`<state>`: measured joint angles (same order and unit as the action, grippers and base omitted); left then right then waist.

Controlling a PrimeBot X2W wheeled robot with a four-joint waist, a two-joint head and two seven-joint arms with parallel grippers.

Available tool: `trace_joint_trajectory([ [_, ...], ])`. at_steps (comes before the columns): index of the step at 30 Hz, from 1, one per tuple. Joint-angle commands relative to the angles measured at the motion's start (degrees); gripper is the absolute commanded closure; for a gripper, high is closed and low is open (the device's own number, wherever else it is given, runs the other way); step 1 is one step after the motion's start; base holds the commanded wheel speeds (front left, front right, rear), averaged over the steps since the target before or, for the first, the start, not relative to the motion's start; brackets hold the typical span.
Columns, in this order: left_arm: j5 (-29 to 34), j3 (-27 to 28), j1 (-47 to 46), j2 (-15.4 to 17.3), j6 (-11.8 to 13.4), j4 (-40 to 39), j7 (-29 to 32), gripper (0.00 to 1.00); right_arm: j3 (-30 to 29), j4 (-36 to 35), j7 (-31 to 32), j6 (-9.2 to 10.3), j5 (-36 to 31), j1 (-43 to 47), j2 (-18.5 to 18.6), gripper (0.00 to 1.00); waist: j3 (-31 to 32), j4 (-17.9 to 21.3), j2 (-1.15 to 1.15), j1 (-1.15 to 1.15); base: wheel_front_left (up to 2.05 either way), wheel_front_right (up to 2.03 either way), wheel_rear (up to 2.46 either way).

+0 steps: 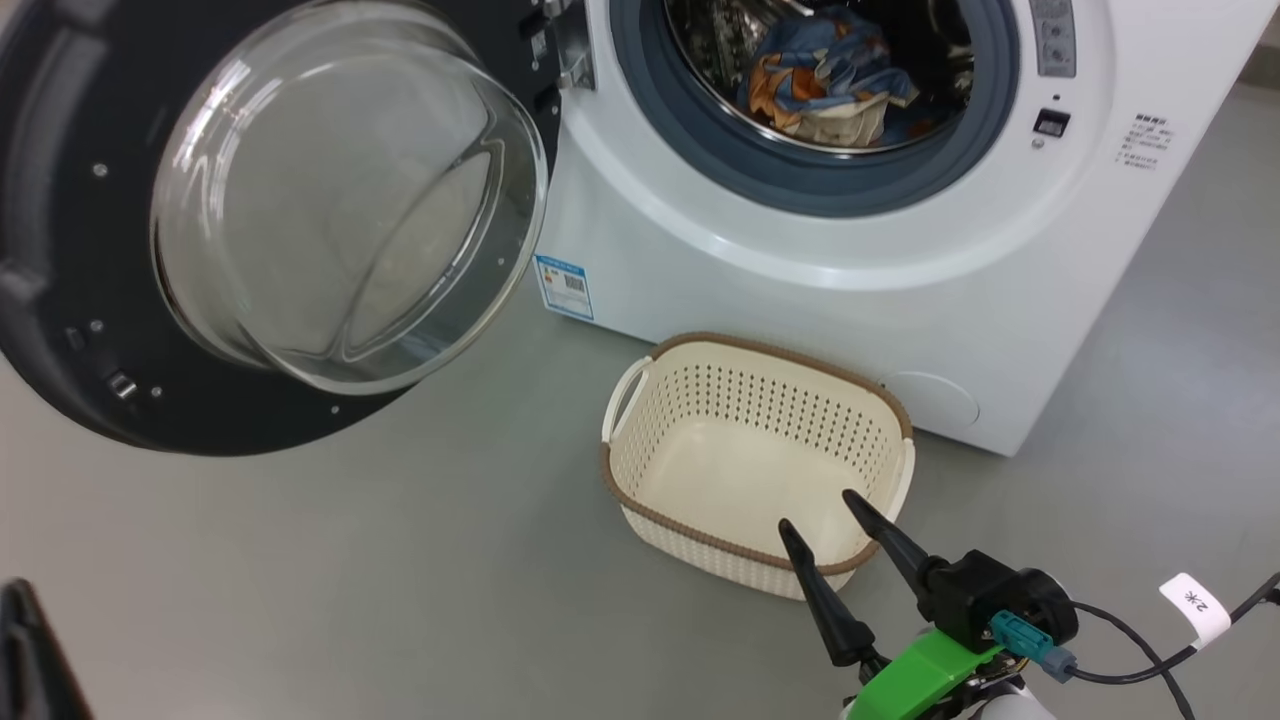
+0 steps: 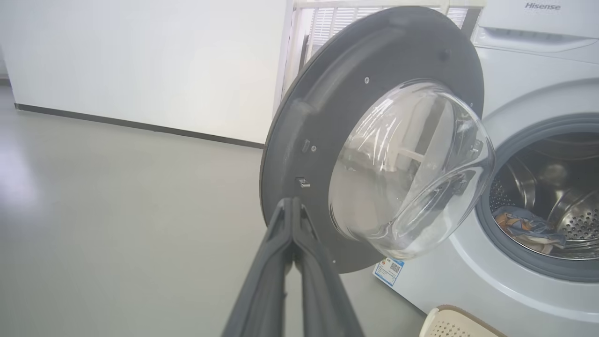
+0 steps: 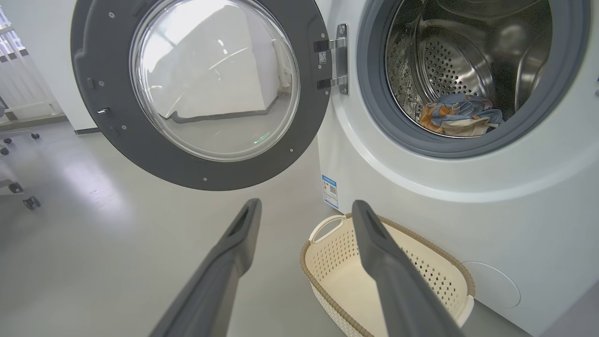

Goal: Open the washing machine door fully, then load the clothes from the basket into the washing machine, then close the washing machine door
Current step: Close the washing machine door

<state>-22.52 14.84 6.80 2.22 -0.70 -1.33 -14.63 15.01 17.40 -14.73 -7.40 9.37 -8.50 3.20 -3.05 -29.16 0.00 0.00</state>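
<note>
The washing machine door (image 1: pixel 120 330) stands swung wide open to the left, its glass bowl (image 1: pixel 345 200) bulging toward me. Inside the drum of the white washing machine (image 1: pixel 800 270) lie the clothes (image 1: pixel 825 85), blue and orange fabric with pale cloth. The cream basket (image 1: pixel 640 470) sits on the floor before the machine with nothing in it. My right gripper (image 1: pixel 815 510) hovers open over the basket's near rim. In the left wrist view my left gripper (image 2: pixel 292 203) is shut on nothing, its tips close to the door's (image 2: pixel 299 126) dark rim. The clothes (image 3: pixel 458 114) also lie in the drum in the right wrist view.
Grey floor (image 1: pixel 350 580) spreads left of the basket. A white wall with a dark baseboard (image 2: pixel 140 70) stands beyond the door. Chair castors (image 3: pixel 28 201) show far left in the right wrist view. A blue label sticker (image 1: pixel 563 287) marks the machine's lower front.
</note>
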Motion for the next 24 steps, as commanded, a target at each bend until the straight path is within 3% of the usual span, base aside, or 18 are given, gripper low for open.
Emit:
trace_joint_trajectory([
  [1,-0.31,3.32,-3.74,1.09,-0.62,-2.12,-0.37,1.00,0.74,-1.38,-0.27,-0.09,-1.27,-0.72,-0.27,0.00,-2.60,-0.21,0.00,0.00,0.00,0.00,0.00],
  [7,-2.43,10.94,-11.40,7.02,-3.27,-0.65,-0.37,1.00,-0.79,-2.54,-0.27,-0.09,-3.95,-0.79,0.90,0.00,-7.45,-0.53,0.00,0.00,0.00,0.00,0.00],
  [9,-5.20,14.87,-16.87,11.16,-4.29,2.79,-0.37,1.00,-1.74,-3.21,-0.24,-0.09,-4.90,-0.16,1.27,0.00,-9.37,-0.52,0.00,0.00,0.00,0.00,0.00],
  [13,-7.66,16.99,-23.99,17.66,-5.31,9.46,-0.37,1.00,-3.02,-5.31,0.49,-0.09,-6.81,0.27,2.24,0.00,-12.09,-0.46,0.00,0.00,0.00,0.00,0.00],
  [20,-19.34,21.09,-37.53,25.80,-6.31,25.04,3.24,1.00,-4.17,-9.99,2.55,-0.09,-8.30,0.50,3.70,0.00,-16.63,1.59,0.00,0.00,0.00,0.00,0.00],
  [24,-22.90,22.63,-42.46,29.24,-6.22,33.74,5.83,1.00,-4.16,-11.31,3.25,-0.09,-8.54,0.37,4.14,0.00,-17.89,2.62,0.00,0.00,0.00,0.00,0.00],
])
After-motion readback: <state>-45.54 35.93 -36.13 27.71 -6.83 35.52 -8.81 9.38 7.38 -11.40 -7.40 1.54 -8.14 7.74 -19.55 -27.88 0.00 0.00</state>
